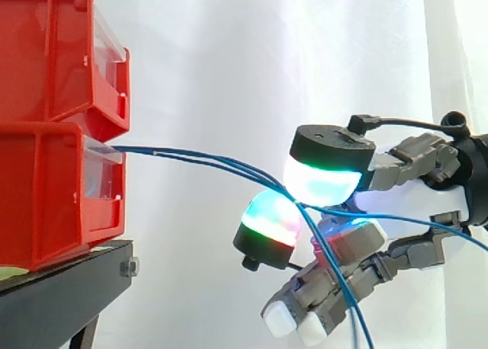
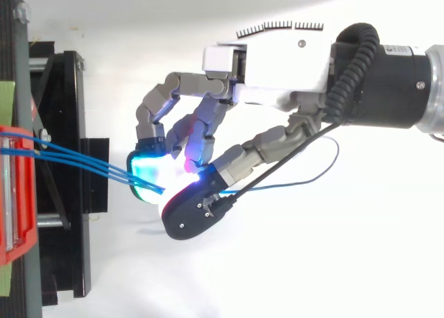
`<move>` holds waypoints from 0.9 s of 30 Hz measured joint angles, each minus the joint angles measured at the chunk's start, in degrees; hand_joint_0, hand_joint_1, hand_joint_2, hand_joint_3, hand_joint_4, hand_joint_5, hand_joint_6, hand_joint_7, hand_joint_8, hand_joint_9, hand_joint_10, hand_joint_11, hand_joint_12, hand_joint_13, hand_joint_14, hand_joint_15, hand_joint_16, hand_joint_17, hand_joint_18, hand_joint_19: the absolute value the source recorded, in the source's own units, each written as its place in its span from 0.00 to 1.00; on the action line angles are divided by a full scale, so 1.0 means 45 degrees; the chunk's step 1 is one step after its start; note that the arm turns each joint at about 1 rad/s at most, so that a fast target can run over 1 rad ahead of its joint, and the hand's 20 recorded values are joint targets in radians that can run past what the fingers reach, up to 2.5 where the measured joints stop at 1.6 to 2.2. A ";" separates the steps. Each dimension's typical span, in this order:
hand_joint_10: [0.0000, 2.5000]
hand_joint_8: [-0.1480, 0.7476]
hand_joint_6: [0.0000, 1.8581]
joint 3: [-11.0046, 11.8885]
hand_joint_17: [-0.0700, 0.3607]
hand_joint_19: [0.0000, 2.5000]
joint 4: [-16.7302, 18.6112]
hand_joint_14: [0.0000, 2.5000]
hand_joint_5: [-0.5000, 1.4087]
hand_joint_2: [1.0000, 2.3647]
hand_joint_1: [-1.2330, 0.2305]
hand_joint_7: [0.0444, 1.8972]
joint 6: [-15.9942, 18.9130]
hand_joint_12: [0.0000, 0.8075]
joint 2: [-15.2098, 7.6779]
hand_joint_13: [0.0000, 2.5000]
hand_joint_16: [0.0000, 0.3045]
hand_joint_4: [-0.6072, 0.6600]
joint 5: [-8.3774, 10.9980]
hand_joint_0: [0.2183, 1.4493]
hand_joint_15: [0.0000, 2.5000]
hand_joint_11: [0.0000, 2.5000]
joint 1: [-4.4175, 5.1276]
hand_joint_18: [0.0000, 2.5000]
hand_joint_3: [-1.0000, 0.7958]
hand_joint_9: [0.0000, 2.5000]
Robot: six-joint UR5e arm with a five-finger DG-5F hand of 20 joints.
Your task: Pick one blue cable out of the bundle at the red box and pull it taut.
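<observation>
It is very bright all around my hand (image 2: 277, 64). The white curtain (image 1: 229, 52) behind it shines so hard that its folds nearly wash out. From above, the white under my hand glares too, with just a faint grey shadow near my fingers. My fingertips (image 1: 320, 183) glow green, white and red, and their light spills onto the blue cables (image 1: 198, 158) between them. Past my fingertips the red boxes (image 1: 46, 189) are well lit, but the black stand (image 1: 61, 288) under them is dark.
</observation>
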 measured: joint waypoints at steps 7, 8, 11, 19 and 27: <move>0.05 0.57 0.49 0.0004 0.41 0.13 0.0008 0.00 0.17 0.00 0.30 0.39 -0.0009 0.45 -0.0002 0.30 0.16 0.54 -0.0005 0.30 0.13 0.49 0.0000 0.26 0.28 0.45; 0.05 0.57 0.49 0.0004 0.41 0.13 0.0007 0.00 0.17 0.00 0.32 0.39 -0.0012 0.46 -0.0002 0.30 0.16 0.55 -0.0009 0.28 0.13 0.49 0.0000 0.26 0.28 0.45; 0.04 0.58 0.49 0.0004 0.42 0.13 0.0017 0.00 0.17 0.00 0.38 0.39 -0.0017 0.47 -0.0002 0.30 0.16 0.55 -0.0015 0.26 0.13 0.49 0.0007 0.26 0.28 0.45; 0.04 0.59 0.48 0.0005 0.43 0.14 0.0012 0.00 0.17 0.00 0.39 0.39 -0.0019 0.48 -0.0001 0.29 0.17 0.56 -0.0018 0.24 0.13 0.48 0.0004 0.25 0.28 0.45; 0.06 0.60 0.47 0.0003 0.44 0.13 0.0007 0.00 0.17 0.00 0.29 0.37 -0.0019 0.49 0.0000 0.27 0.18 0.57 0.0000 0.22 0.13 0.46 0.0011 0.25 0.28 0.40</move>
